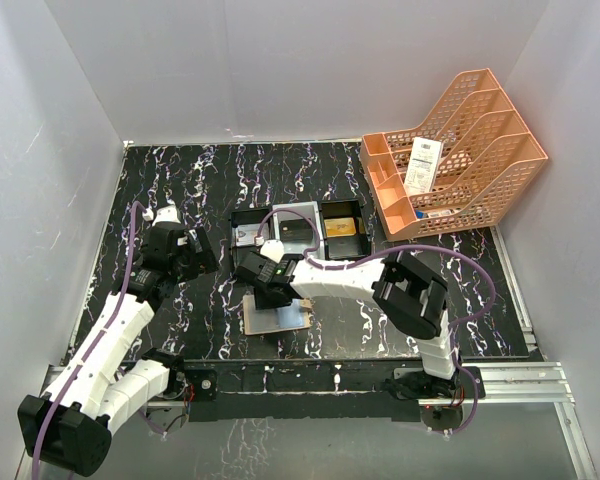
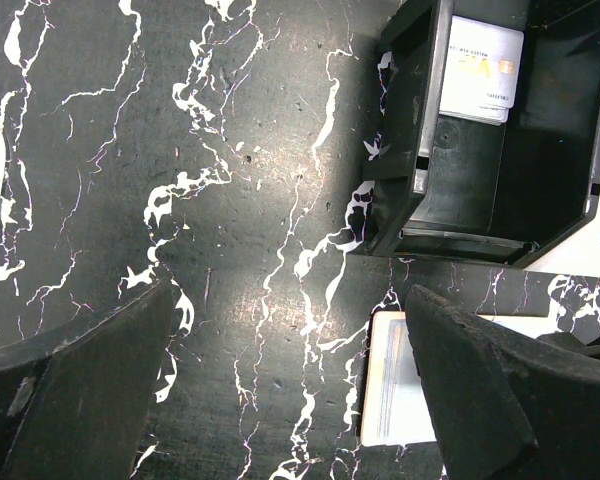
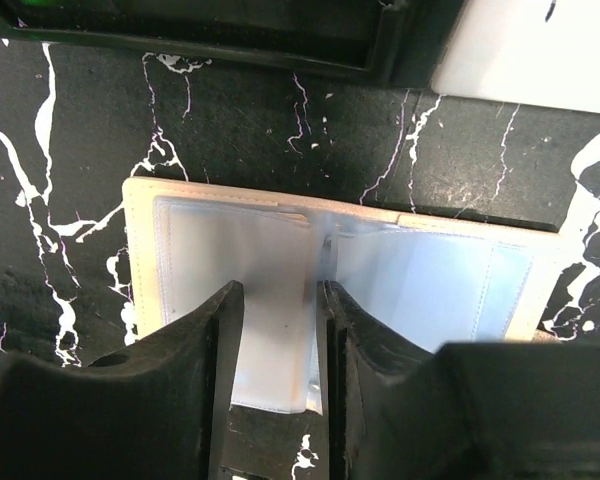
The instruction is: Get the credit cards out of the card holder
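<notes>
The tan card holder (image 1: 285,318) lies open and flat on the black marbled table, its pale bluish slots (image 3: 440,280) facing up. My right gripper (image 1: 268,295) points down onto it, fingers (image 3: 205,370) close together with a narrow gap (image 3: 280,295); a pale sleeve lies in that gap, and I cannot tell whether a card is in it. A gold credit card (image 1: 342,228), a black one (image 1: 295,232) and a silvery one (image 1: 245,238) lie in the bins. My left gripper (image 1: 195,250) hovers wide open (image 2: 290,295) over bare table, left of the holder's edge (image 2: 390,400).
The row of two black bins with a light grey one between them stands just behind the card holder; its corner (image 2: 420,150) is close to my left gripper. An orange file rack (image 1: 480,140) holding a white receipt (image 1: 423,165) sits at the back right. Grey walls close in the table.
</notes>
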You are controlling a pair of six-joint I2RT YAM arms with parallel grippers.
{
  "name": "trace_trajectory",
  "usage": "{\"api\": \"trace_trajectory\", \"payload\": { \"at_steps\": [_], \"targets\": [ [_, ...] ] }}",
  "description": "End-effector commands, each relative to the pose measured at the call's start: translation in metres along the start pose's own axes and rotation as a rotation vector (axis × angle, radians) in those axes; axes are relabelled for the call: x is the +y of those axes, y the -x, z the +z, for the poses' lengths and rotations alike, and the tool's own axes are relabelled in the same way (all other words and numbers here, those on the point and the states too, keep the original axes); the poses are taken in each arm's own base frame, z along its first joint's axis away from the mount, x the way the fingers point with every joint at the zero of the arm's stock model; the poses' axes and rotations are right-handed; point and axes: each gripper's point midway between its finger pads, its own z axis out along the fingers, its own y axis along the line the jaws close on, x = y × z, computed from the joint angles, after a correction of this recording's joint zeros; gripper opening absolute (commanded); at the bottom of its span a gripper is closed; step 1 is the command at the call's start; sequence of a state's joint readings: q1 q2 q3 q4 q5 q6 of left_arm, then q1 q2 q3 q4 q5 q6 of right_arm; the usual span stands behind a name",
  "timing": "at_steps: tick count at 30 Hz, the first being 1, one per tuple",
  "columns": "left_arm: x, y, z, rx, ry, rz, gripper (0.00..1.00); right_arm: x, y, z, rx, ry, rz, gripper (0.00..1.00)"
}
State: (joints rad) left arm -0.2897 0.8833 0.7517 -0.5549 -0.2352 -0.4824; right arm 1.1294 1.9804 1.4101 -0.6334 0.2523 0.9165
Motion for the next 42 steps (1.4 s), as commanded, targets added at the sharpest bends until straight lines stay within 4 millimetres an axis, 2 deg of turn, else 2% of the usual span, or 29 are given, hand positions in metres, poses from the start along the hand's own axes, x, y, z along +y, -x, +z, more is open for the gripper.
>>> {"api": "trace_trajectory", "payload": {
  "at_steps": [1,5,9,12,20,24,28,33,38,42],
  "targets": [
    [0.002,-0.003,0.000,0.014,0.004,0.008,0.99,0.004,0.024,-0.029,-0.062,0.018,0.006,0.39],
    [0.002,-0.003,0.000,0.013,0.002,0.008,0.99,0.010,0.037,-0.043,-0.086,0.022,-0.012,0.48],
    [0.002,-0.002,-0.001,0.008,0.001,0.007,0.99,0.028,0.035,-0.045,-0.053,0.092,-0.027,0.54],
    [0.002,-0.001,-0.001,0.004,0.004,0.005,0.99,0.033,0.031,-0.038,-0.033,0.103,-0.025,0.60],
    [0.003,-0.001,-0.001,0.003,0.009,0.004,0.99,0.021,0.019,-0.008,-0.002,0.017,-0.015,0.62],
    [0.003,-0.002,-0.001,0.007,0.010,0.005,0.99,0.013,0.010,0.004,0.021,-0.025,-0.018,0.59],
    [0.003,-0.003,0.000,0.012,0.010,0.006,0.99,0.006,0.006,0.005,0.023,-0.032,-0.017,0.50],
    [0.001,-0.003,0.000,0.014,-0.003,0.008,0.99,0.014,0.005,0.000,0.026,0.058,-0.007,0.46],
    [-0.001,-0.004,0.000,0.020,-0.011,0.008,0.99,0.020,0.007,-0.006,0.047,0.185,0.055,0.37],
    [-0.011,-0.007,-0.001,0.034,-0.068,0.008,0.99,0.022,0.008,-0.010,0.063,0.274,0.105,0.34]
  ]
}}
